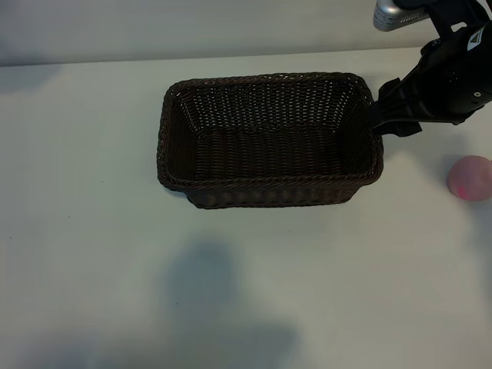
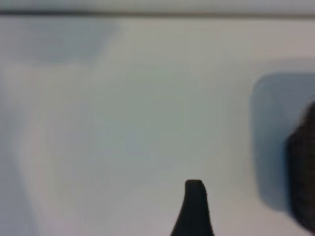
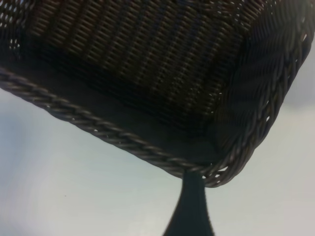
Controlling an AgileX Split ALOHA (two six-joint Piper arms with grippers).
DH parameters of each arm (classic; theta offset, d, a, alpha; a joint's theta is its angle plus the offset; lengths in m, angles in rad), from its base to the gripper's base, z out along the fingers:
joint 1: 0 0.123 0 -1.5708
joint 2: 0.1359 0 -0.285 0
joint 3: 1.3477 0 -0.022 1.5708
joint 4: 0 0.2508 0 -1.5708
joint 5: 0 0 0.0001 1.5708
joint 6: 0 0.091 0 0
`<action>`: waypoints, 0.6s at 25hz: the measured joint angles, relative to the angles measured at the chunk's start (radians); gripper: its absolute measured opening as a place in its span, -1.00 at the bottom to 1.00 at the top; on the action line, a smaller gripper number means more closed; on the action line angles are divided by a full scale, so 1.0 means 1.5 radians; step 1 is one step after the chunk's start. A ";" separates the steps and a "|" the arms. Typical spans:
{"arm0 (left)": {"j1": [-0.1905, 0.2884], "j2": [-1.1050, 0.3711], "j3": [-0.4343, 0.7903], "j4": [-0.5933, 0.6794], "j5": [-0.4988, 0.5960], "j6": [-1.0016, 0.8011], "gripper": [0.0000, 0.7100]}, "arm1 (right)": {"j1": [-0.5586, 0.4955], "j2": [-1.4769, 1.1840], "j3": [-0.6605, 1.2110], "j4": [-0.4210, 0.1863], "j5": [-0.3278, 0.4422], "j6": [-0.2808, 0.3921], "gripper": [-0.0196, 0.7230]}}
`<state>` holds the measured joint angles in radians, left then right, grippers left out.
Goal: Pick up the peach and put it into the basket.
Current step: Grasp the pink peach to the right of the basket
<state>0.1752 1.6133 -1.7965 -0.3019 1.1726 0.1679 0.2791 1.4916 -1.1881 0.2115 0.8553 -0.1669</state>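
Beside woven basket (image 1: 269,188), smooth round peach (image 1: 470,177)

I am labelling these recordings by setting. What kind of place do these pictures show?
Probably a robot test bench or lab, not a home. A plain white table holds only a dark brown woven wicker basket and a small pale pink peach, and a black robot arm reaches in beside the basket.
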 joint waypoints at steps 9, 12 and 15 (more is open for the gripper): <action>0.001 -0.239 0.062 -0.031 -0.001 0.023 0.68 | 0.000 0.000 0.000 0.000 0.002 0.000 0.63; 0.001 -0.339 0.121 -0.025 -0.001 0.024 0.68 | 0.000 0.000 0.000 0.000 0.002 0.000 0.63; 0.001 -0.459 0.204 -0.021 -0.002 0.024 0.68 | 0.000 0.000 0.000 0.000 0.003 0.000 0.63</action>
<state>0.1771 0.9254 -1.4902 -0.3335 1.1696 0.2033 0.2791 1.4916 -1.1881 0.2115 0.8600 -0.1669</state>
